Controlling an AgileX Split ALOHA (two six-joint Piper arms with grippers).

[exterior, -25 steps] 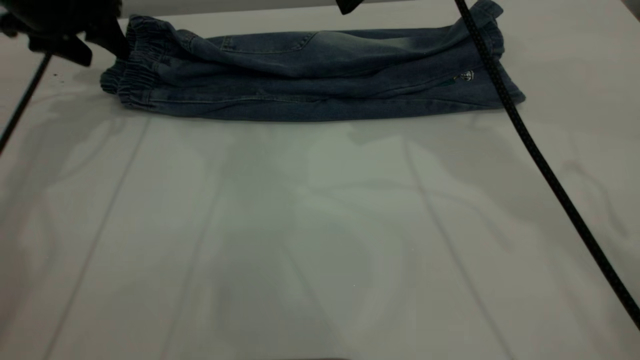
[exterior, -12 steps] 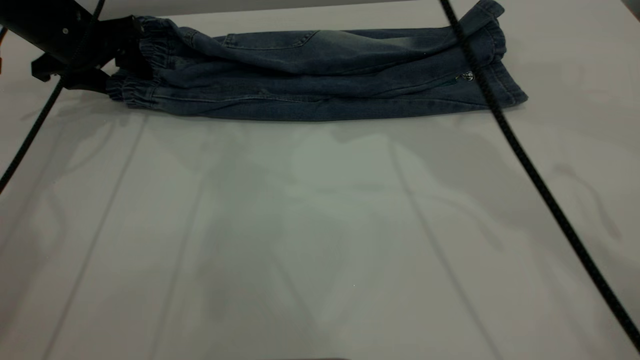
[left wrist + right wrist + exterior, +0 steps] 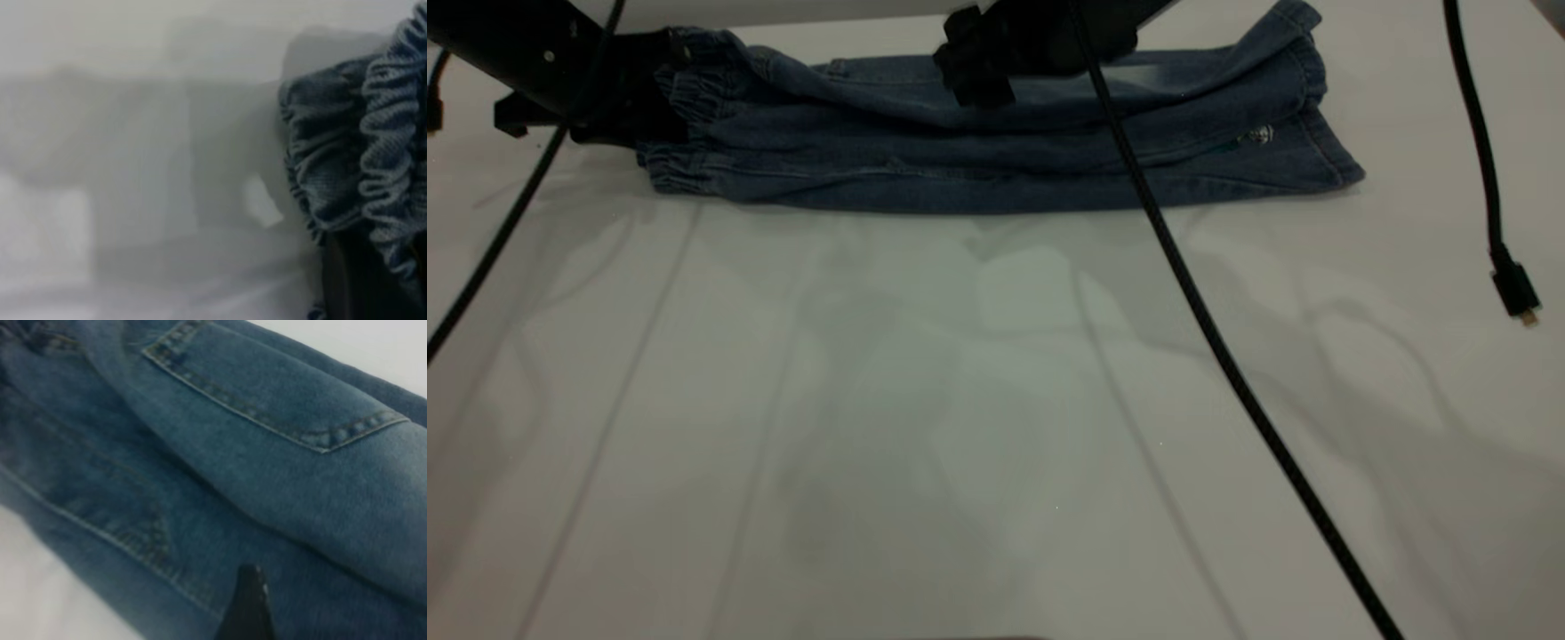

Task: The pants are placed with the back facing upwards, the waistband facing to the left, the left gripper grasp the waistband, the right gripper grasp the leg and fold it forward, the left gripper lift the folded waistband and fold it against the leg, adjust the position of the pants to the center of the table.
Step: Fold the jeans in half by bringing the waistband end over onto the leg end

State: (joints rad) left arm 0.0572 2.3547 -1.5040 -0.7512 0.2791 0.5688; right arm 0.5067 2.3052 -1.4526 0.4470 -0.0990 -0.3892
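Since half a second ago the waistband [image 3: 671, 116] has shifted slightly toward the middle of the pants [image 3: 996, 142], and the right gripper [image 3: 978, 67], absent from the exterior view then, now hangs over their middle near the back pocket [image 3: 280, 393]. They lie folded lengthwise along the far edge of the table [image 3: 996, 427], waistband at the left, hems at the right, the plain leg [image 3: 1227, 80] on top with its cuff turned up at the far right. Being soft denim, the cloth will likely drape and sag when lifted; the gathered elastic band looks the thickest, firmest place to pinch, and the stitched hem the next best. The left gripper [image 3: 636, 98] is at that band, with ruffled elastic bunched right against it in the left wrist view, so it appears clamped on the waistband. Whether the right gripper's fingers are parted or closed cannot be told; only one dark fingertip [image 3: 248, 607] shows above the denim. No containers are in view. Black cables [image 3: 1209, 338] hang across the table.
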